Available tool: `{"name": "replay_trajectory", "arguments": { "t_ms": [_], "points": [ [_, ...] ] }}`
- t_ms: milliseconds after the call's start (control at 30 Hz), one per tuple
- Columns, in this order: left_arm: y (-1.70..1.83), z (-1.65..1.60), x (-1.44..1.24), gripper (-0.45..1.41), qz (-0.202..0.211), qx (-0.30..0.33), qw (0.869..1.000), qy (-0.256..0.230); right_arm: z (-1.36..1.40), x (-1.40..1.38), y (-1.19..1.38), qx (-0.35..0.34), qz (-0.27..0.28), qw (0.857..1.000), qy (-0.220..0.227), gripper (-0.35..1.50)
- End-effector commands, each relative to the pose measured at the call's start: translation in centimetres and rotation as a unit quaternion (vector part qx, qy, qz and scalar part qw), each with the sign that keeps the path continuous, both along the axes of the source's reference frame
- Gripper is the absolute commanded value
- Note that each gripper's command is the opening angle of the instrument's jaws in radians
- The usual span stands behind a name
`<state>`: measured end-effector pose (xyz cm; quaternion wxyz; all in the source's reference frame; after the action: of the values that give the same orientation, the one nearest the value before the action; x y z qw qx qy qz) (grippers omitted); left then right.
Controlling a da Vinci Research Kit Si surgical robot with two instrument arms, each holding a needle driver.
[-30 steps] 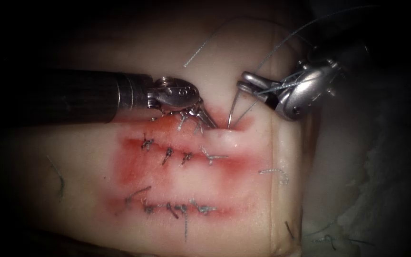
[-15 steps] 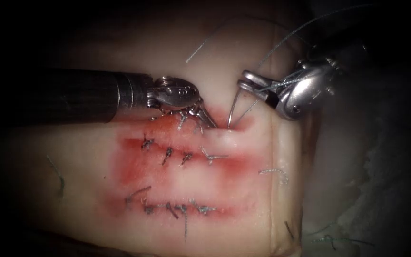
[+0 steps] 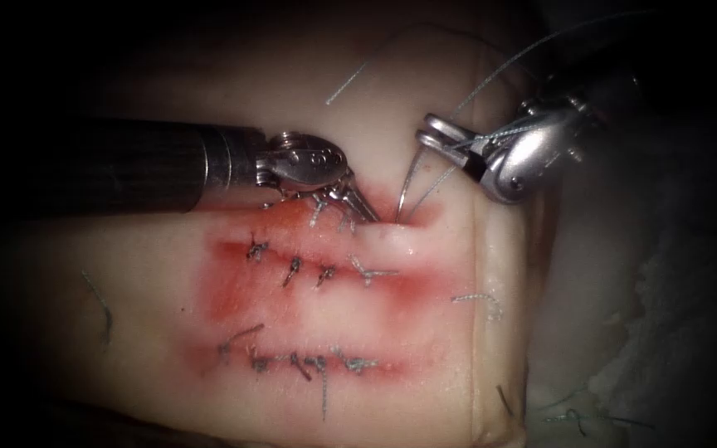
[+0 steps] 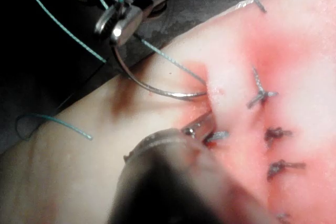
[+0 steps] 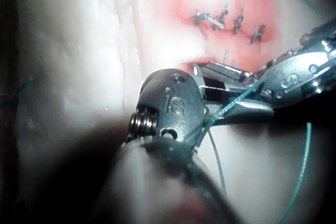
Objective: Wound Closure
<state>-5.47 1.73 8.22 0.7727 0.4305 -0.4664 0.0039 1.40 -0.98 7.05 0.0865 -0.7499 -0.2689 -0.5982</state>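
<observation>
Right tool (image 3: 435,137) clamps needle (image 3: 406,187) at its tail, tip in tissue (image 3: 425,332). Left tool (image 3: 364,211) pinches tissue at the red-stained cut (image 3: 392,217).

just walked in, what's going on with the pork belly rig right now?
Suturing practice on the tissue. The right tool grips the needle near its thread end; the needle's tip is in the tissue at the right end of the top cut. The left tool presses its tips on the tissue beside the entry point. Two lower cuts are stitched.

Dark surround, bright light at centre, pale white padding (image 3: 674,332) at right
</observation>
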Motion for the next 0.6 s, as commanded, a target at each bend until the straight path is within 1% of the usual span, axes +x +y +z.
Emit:
{"name": "replay_trajectory", "arguments": {
  "t_ms": [33,600],
  "points": [
    [0.06,0.03,-0.07,-0.45,0.000,-0.001,1.000,-0.001,0.03,0.09,0.00,-0.001,0.000,1.000,0.002,-0.35],
    [0.07,0.01,-0.07,-0.45,-0.003,0.001,1.000,0.001,0.03,0.11,0.00,0.034,0.008,0.999,0.014,-0.35]
  ]
}}
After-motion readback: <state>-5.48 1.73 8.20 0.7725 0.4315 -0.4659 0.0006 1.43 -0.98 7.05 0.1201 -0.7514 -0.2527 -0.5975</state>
